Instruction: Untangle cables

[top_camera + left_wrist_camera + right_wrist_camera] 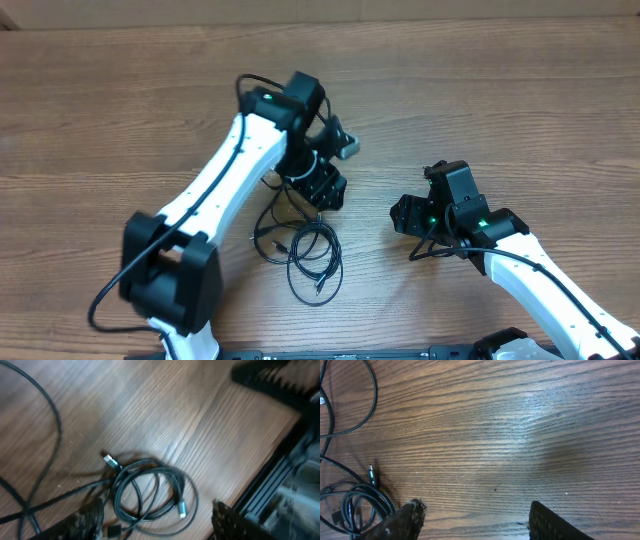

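Observation:
The cables [305, 247] lie as a tangle of thin black cords on the wooden table, with loops and small plug ends. In the left wrist view the coiled cables [150, 492] show two silver-tipped plugs. My left gripper [322, 186] hovers well above the upper part of the tangle, open and empty, its fingers [155, 522] either side of the coil. My right gripper [412, 216] is open and empty to the right of the tangle, apart from it. In the right wrist view the cables [350, 495] lie at the left edge, beside the fingers [475, 520].
The wooden table [500, 110] fills the view. The table's near edge and dark base rails [350, 353] run along the bottom. The left arm's own thicker black wire [250, 82] loops near its wrist.

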Controlling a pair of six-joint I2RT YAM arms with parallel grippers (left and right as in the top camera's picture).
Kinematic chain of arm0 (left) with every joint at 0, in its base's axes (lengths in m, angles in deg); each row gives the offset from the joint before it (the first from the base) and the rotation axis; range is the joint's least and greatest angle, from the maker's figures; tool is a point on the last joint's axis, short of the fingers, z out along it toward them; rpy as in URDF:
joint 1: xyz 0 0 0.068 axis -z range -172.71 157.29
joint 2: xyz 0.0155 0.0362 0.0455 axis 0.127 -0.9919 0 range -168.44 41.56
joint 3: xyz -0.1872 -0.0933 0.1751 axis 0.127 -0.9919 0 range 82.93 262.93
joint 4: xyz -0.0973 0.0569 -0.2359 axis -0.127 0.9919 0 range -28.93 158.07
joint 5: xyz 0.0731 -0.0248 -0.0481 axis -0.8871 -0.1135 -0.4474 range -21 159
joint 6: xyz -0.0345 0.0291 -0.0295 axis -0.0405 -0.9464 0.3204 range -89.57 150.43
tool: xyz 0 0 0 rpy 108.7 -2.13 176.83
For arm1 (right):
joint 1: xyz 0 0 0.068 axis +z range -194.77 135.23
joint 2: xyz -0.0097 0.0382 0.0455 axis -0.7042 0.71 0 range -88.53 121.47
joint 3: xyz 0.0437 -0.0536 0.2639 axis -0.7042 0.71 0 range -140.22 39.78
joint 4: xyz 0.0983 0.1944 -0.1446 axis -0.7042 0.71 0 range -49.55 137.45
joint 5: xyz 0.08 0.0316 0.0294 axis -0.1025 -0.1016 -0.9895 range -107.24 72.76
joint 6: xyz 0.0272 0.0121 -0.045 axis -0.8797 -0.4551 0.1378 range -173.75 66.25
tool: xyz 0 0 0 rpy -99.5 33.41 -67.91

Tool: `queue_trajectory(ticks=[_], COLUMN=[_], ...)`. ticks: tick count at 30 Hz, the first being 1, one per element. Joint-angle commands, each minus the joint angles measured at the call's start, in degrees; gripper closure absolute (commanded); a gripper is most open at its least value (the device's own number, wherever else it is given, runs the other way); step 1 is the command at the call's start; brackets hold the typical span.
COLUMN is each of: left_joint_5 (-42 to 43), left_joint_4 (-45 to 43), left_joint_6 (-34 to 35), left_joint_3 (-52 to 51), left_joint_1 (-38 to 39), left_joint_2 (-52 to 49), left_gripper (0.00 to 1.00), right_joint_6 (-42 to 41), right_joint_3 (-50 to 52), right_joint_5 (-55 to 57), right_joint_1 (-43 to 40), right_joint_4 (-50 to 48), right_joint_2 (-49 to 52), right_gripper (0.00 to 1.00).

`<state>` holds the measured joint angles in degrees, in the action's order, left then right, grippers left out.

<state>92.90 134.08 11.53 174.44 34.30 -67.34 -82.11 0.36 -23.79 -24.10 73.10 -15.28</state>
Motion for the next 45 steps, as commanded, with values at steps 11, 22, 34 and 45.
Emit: queue_trajectory(ticks=[11,22,34,45], left_joint_5=[-10.40,-10.36,-15.52,-15.17], left_joint_4=[5.16,11.61,-14.80,-36.22], left_joint_6=[-1.88,0.59,8.31,1.68], left_joint_3=[0.46,-2.23,-27.74,-39.28], left_joint_1=[1.90,1.90,1.90,1.90], left_joint_2=[-5.01,1.79,29.22,22.10], left_gripper=[0.47,0.61,0.44,0.55], right_joint_6=[-1.57,-3.56,-2.71,-2.73], right_joint_3=[-1.09,-2.40,-3.37,-3.37], right_joint_5=[0.98,0.94,0.24,-1.20], right_joint_1=[-0.07,-15.54,-22.88,-22.88], right_joint_4=[0.74,14.12,20.52,19.74], right_joint_2=[-0.11,-0.39,-0.39,-0.37], right_gripper=[0.35,0.32,0.12,0.12])
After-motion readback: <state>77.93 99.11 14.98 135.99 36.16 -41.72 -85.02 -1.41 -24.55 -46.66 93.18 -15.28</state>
